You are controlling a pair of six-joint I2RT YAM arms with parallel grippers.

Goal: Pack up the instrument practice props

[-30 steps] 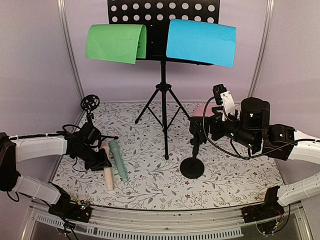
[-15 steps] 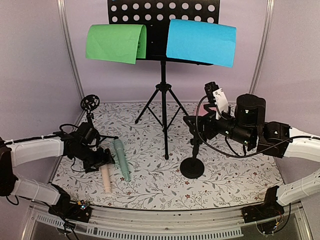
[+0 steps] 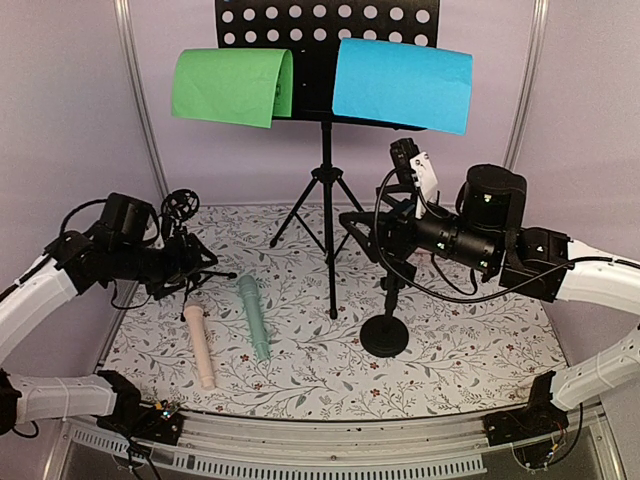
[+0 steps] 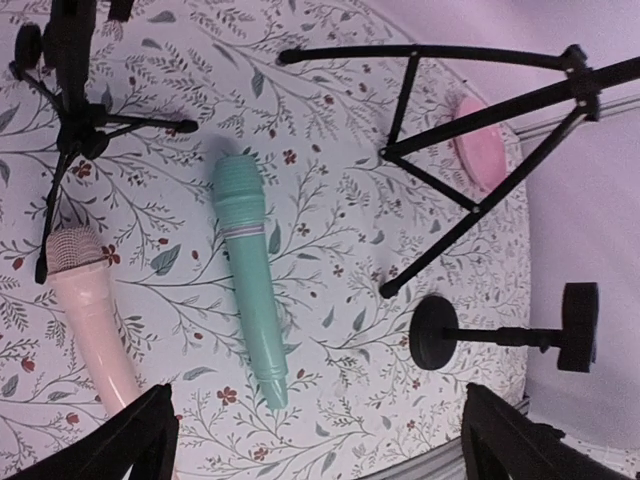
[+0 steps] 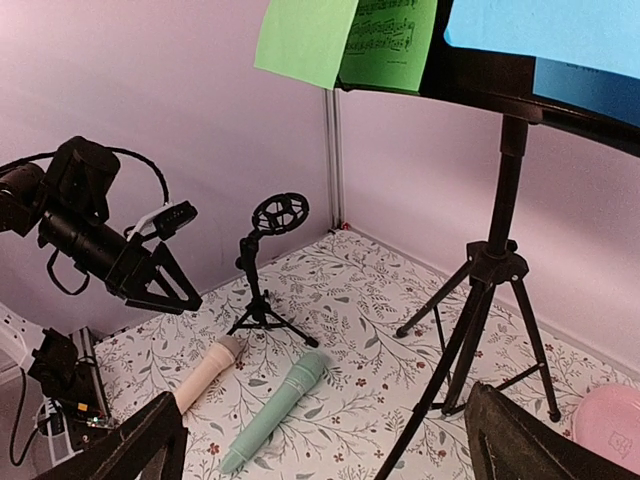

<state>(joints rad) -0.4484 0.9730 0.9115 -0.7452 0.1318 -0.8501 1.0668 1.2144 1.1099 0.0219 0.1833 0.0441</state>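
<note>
While the left gripper (image 3: 188, 268) and right gripper (image 3: 362, 232) are hanging with jaws spread, empty, two microphones, the pink microphone (image 3: 199, 345) and mint microphone (image 3: 253, 317), are lying side by side on the table (image 3: 300, 375). Two sheets, the green sheet (image 3: 228, 87) and blue sheet (image 3: 400, 84), are sitting on the one rack (image 3: 325, 25), and two supports, the tripod mic support (image 3: 181, 215) and round-base mic support (image 3: 386, 335), are standing well apart.

The white-and-black left arm (image 3: 40, 285) bends in from the near left, the black two-finger left gripper (image 3: 188, 268) at its tip held aloft, jaws spread wide and empty. The white-and-black right arm (image 3: 590, 285) stretches from the near right toward centre, its black two-finger right gripper (image 3: 362, 232) raised, equally wide and empty.
</note>
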